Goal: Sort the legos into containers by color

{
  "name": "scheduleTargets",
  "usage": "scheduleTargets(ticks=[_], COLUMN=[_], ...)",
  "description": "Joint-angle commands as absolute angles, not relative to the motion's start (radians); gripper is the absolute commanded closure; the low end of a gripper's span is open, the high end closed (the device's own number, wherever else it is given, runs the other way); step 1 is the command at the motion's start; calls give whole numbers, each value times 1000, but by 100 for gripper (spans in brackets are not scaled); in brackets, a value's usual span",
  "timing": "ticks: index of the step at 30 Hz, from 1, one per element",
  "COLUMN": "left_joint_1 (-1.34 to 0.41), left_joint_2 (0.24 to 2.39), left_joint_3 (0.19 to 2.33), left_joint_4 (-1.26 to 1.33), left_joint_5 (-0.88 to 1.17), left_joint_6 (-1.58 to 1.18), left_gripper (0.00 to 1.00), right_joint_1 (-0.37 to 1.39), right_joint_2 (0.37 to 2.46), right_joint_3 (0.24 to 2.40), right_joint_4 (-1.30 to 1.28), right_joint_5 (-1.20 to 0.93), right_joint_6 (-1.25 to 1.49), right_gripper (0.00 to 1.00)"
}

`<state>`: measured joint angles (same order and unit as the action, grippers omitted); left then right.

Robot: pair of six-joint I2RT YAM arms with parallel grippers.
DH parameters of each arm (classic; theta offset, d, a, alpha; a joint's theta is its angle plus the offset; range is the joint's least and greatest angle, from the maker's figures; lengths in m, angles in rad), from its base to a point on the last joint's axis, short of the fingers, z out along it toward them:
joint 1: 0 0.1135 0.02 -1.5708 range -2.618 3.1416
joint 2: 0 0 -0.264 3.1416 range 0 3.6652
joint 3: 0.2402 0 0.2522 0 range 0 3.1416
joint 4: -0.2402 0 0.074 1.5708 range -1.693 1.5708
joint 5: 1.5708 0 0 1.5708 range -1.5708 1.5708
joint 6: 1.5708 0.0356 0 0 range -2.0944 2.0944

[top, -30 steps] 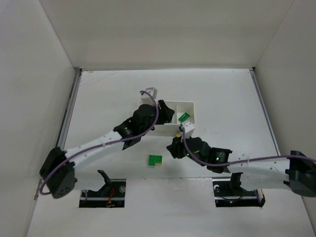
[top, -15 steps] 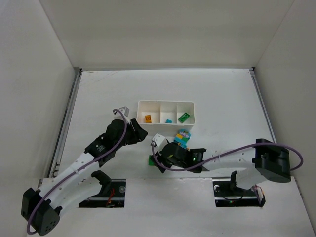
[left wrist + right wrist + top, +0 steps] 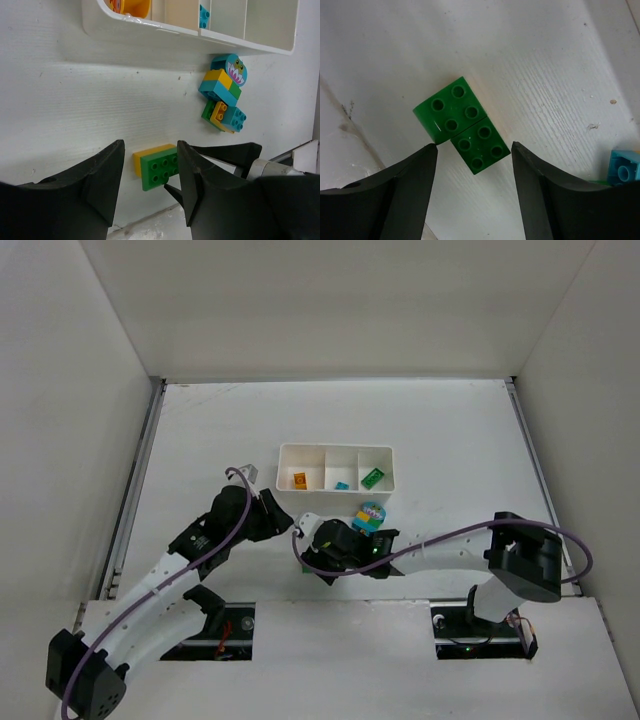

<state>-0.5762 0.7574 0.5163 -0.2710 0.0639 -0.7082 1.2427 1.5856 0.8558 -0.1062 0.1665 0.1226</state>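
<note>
A green brick on a yellow one (image 3: 159,166) lies on the table near the front edge. In the right wrist view it shows as two green studded tops (image 3: 462,131). My right gripper (image 3: 472,150) is open, close over this brick, with a jaw on either side and not touching it. In the top view it (image 3: 312,552) covers most of the brick. My left gripper (image 3: 150,150) is open and empty, just left of it (image 3: 282,522). A mixed clump (image 3: 222,95) lies in front of the white tray (image 3: 336,447). The tray's compartments hold an orange brick (image 3: 298,479), a cyan brick (image 3: 342,485) and a green brick (image 3: 372,477).
The tray's near wall (image 3: 150,27) runs along the top of the left wrist view. The clump (image 3: 370,515) sits just behind my right wrist. A cyan brick corner (image 3: 625,170) shows at the right edge of the right wrist view. White walls enclose the table.
My left arm has drawn back from the tray toward the near left. My right arm has swung left, and its open gripper has come over the green brick.
</note>
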Motion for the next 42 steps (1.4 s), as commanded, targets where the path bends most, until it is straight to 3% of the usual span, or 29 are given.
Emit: scheduleTargets(ticks=[1, 5, 9, 18, 30, 42], left_joint_1=[-570, -561, -559, -551, -538, -519], left_joint_2=[762, 767, 764, 775, 761, 652], left_joint_3=[511, 509, 502, 506, 505, 517], left_joint_4=[-249, -238, -233, -227, -222, 20], left_joint_5=[80, 83, 87, 92, 92, 66], left_joint_6=[-712, -715, -719, -715, -721, -784], left_gripper=[57, 57, 57, 57, 57, 55], right_joint_1=[1231, 1229, 1231, 1226, 1220, 1009], right_joint_2=[1601, 1609, 1614, 1637, 1652, 1361], right_joint_3=[903, 907, 913, 946, 948, 716], right_joint_4=[-129, -123, -136, -118, -84, 273], right_joint_5=[115, 104, 133, 146, 107, 58], right_joint_6=[95, 94, 74, 32, 66, 472], right_gripper=[40, 46, 32, 34, 72, 78])
